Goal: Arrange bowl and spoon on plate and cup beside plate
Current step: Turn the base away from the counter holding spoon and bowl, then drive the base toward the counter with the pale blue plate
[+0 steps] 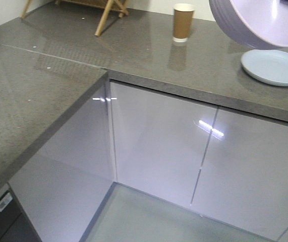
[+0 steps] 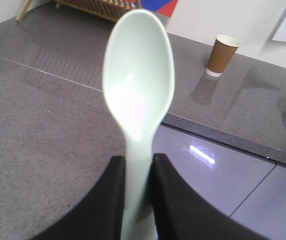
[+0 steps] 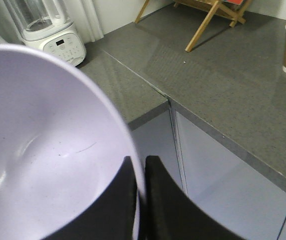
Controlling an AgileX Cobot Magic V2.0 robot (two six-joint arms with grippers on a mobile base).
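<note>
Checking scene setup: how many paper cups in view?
1. The cup stands upright on the counter, left of the plate and apart from it. Others could be out of frame.

1. The counter (image 1: 159, 50) is finished as polished, speckled grey stone.
2. The cabinet doors (image 1: 159, 146) are lacquered to a high gloss.
3. The bowl (image 1: 265, 22), spoon (image 2: 138, 70) and plate (image 1: 275, 68) are moulded in smooth plastic.
4. The cup (image 1: 183, 22) is made of matt paper.

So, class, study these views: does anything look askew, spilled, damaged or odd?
Nothing is spilled; the cup stands upright. The bowl hangs steeply tilted in the air by the plate, pinched by its rim in the right gripper. Faint dark scuffs mark its inside. The left gripper clamps the spoon by its handle.
</note>
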